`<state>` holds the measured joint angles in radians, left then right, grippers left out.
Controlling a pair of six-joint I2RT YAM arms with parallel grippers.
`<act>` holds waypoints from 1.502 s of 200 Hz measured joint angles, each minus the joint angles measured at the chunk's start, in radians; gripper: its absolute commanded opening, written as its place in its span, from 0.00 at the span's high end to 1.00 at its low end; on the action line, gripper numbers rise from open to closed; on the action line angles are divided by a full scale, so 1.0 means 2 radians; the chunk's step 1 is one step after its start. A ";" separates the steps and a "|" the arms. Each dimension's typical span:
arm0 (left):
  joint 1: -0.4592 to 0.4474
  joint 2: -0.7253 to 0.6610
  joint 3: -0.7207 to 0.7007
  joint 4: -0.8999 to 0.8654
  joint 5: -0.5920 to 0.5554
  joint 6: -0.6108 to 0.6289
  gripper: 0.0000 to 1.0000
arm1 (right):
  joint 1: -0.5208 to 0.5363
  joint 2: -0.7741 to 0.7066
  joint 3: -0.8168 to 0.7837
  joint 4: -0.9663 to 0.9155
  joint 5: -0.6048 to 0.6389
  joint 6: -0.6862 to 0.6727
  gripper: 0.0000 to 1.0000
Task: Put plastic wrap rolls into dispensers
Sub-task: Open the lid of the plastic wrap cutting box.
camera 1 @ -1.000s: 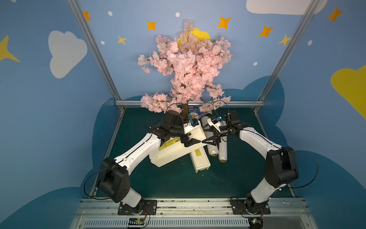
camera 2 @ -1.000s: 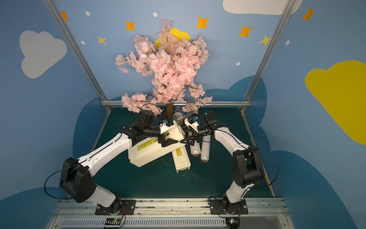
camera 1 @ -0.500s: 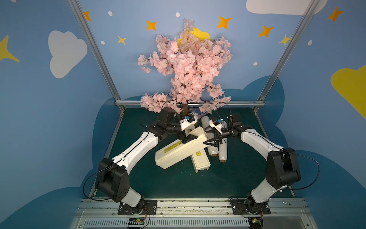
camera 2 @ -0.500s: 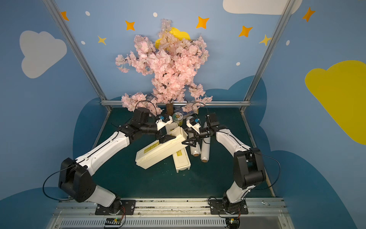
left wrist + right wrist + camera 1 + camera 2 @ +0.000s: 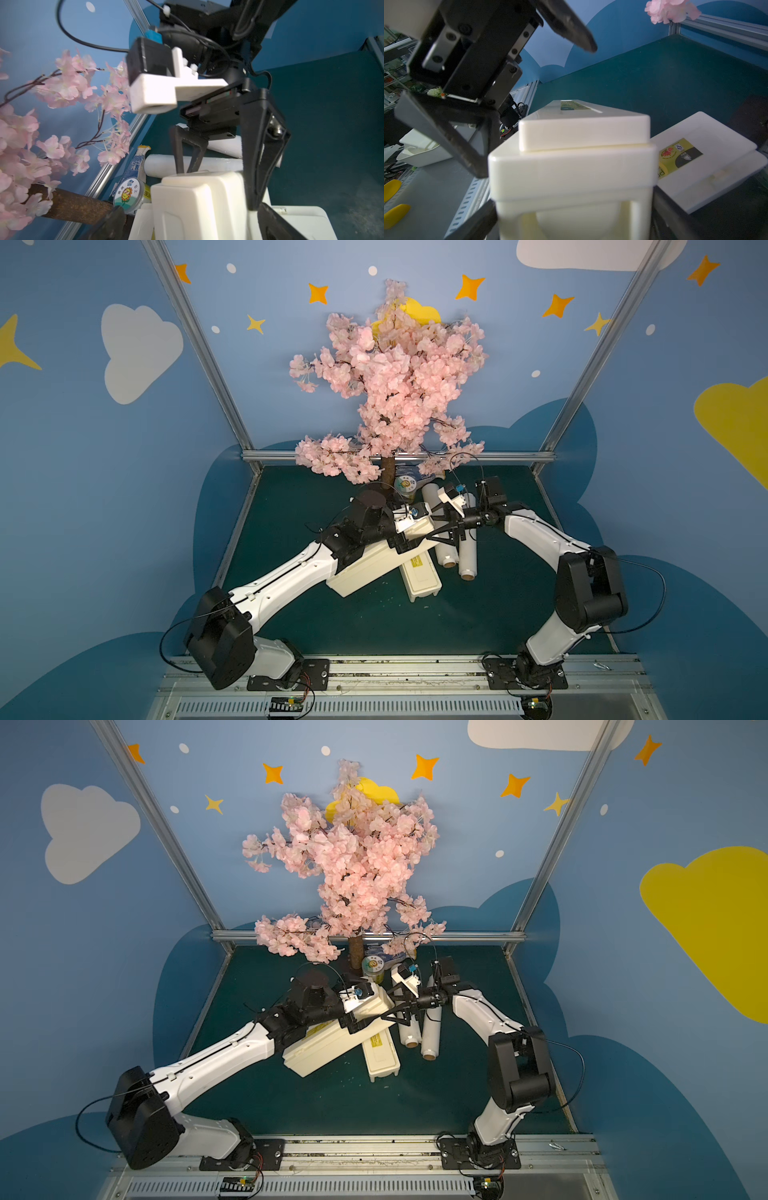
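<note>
One cream dispenser [image 5: 374,568] [image 5: 328,1048] lies slantwise, its far end held up above the second dispenser [image 5: 422,583] [image 5: 706,158], which rests on the green mat. My right gripper [image 5: 434,526] [image 5: 573,218] is shut on that raised end [image 5: 571,166], its fingers against both sides. My left gripper [image 5: 409,531] [image 5: 197,224] straddles the same end [image 5: 197,203] from the opposite side, open, with a gap at its fingers. Two plastic wrap rolls [image 5: 444,558] [image 5: 467,560] lie side by side right of the boxes, partly under the right arm.
A green-and-white can [image 5: 405,485] [image 5: 126,195] stands by the trunk [image 5: 388,472] of the pink blossom tree at the back, with a blue-white packet beside it. Low branches hang over the back of the mat. Metal frame rails border the mat.
The left gripper has turned a little over the slanted dispenser's far end. The dispenser has rolled a little, showing more of its side. The right gripper stays at that end.
</note>
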<state>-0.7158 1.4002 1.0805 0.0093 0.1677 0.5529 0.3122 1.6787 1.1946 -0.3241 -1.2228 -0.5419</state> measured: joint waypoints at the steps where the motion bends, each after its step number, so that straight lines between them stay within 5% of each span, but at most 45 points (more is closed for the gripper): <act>1: -0.001 0.000 -0.001 0.000 -0.001 0.000 0.00 | 0.000 0.000 0.000 0.000 0.000 0.000 0.54; 43: -0.020 0.001 -0.022 -0.012 -0.056 0.000 0.01 | 0.002 0.000 0.000 0.002 0.000 0.010 0.55; 79: -0.044 0.009 -0.022 0.001 -0.110 0.001 0.12 | 0.003 0.000 0.000 0.008 0.004 0.014 0.56; 178: -0.049 0.010 -0.017 0.015 -0.150 0.009 0.56 | -0.001 0.006 0.000 0.021 0.031 0.015 0.58; 241: -0.043 0.010 -0.017 0.017 -0.147 0.011 0.66 | 0.000 0.007 0.000 0.024 0.036 0.027 0.59; 300: 0.004 0.006 0.002 -0.011 -0.084 -0.025 0.74 | 0.009 0.007 -0.016 0.047 0.024 0.020 0.63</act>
<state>-0.7071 1.4120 1.0836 -0.0128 -0.0010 0.5037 0.3305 1.6936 1.1625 -0.2302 -1.1755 -0.5011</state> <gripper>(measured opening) 0.381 0.899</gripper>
